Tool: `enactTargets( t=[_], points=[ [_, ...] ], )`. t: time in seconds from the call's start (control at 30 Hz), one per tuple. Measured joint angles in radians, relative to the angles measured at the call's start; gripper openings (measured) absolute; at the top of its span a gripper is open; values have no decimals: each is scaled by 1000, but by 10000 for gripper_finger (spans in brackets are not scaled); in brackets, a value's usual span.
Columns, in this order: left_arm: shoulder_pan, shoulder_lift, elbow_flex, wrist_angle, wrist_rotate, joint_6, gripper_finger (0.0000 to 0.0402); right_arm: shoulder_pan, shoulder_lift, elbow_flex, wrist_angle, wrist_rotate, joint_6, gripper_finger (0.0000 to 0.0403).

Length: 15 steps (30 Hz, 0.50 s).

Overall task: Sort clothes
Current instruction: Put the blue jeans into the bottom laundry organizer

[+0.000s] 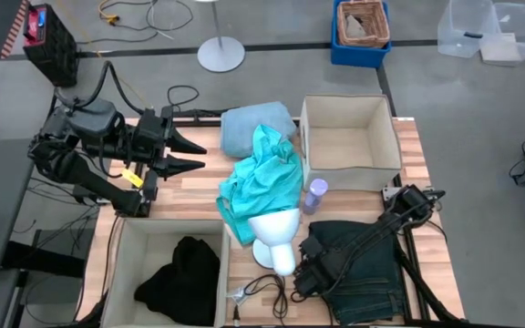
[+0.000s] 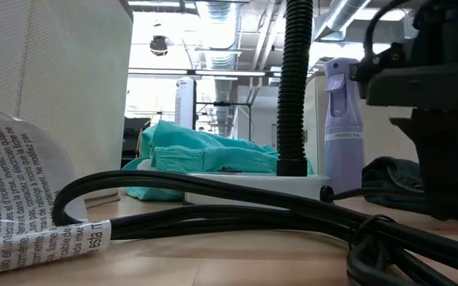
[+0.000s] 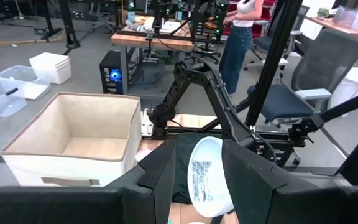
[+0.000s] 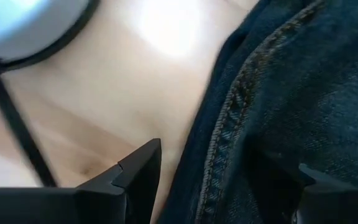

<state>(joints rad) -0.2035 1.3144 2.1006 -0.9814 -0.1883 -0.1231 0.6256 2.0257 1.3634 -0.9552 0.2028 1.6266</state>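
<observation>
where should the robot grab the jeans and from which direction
Probably the jeans' stitched edge facing the desk lamp, coming straight down. They lie flat, and the right gripper is open astride that seam.

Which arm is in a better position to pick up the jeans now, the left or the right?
The right. Its tool is open and down at the edge of the jeans, one finger on the denim. The left tool hangs open across the table, near the pale blue garment.
</observation>
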Motion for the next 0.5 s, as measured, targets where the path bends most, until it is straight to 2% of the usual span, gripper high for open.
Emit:
enactTargets(
  t=[0.23, 0.5],
  points=[
    [0, 0, 0, 1, 0, 10, 125, -7, -78, 33, -61, 4, 28, 240],
    [0, 0, 0, 3, 25, 10, 125, -13, -75, 33, 28, 12, 83, 247]
  ],
)
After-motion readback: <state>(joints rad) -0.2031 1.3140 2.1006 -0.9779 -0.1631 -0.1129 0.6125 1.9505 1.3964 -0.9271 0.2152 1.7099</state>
